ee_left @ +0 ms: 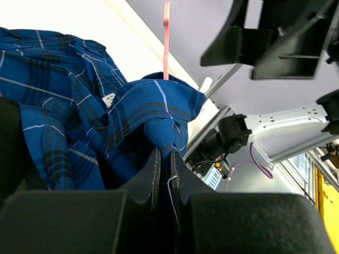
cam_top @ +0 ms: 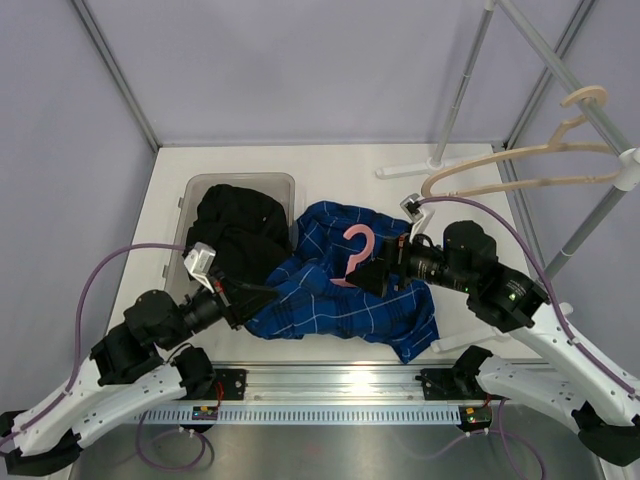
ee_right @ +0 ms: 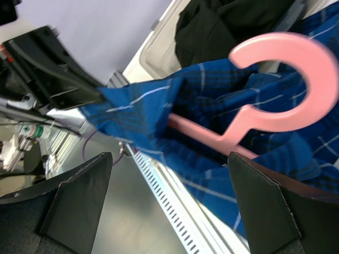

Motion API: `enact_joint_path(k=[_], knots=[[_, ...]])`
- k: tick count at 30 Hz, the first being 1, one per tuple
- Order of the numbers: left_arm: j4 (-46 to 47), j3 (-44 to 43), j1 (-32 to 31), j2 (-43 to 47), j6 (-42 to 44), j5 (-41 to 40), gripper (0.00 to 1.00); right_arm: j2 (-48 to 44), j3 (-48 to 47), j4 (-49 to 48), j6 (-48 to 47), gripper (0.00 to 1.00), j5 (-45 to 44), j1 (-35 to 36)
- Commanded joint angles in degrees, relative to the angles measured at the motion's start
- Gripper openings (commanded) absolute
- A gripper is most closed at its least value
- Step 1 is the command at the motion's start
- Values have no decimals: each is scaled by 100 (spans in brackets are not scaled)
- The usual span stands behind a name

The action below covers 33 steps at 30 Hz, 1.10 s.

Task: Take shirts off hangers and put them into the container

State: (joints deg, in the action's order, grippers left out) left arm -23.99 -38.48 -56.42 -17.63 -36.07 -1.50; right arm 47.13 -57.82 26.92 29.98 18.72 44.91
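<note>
Shirt, blue check (cam_top: 330, 300): held up over the worktop between our two tools, beside the container (cam_top: 240, 181).
Left tool (ee_left: 164, 159): pinched narrow on a fold of that shirt.
Right tool (ee_right: 169, 182): spread wide, gripping nothing we can see.
Pink hanger (ee_right: 280, 41): just ahead of the right tool, its stem running under the blue cloth.
Black shirt (cam_top: 238, 225): inside the container, beyond the left tool.

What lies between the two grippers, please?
The blue checked shirt hangs bunched there with the pink hanger in it; the left gripper pinches its edge and the right gripper stands open. The top external view shows this.
</note>
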Motion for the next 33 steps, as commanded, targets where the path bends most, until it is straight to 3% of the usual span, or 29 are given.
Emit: enact_joint_path(k=[1, 9, 25, 33], knots=[[229, -318, -27, 259, -66, 273, 0, -81, 69, -406, -168, 99, -527, 36], [-114, -397, -27, 839, -154, 264, 0, -214, 465, -898, -124, 99, -826, 45], [-519, -485, -18, 1437, -251, 413, 0, -512, 1010, -1909, 500, 99, -624, 36], [-633, -555, -27, 1657, -286, 492, 0, -372, 922, -1760, 360, 99, -738, 45]])
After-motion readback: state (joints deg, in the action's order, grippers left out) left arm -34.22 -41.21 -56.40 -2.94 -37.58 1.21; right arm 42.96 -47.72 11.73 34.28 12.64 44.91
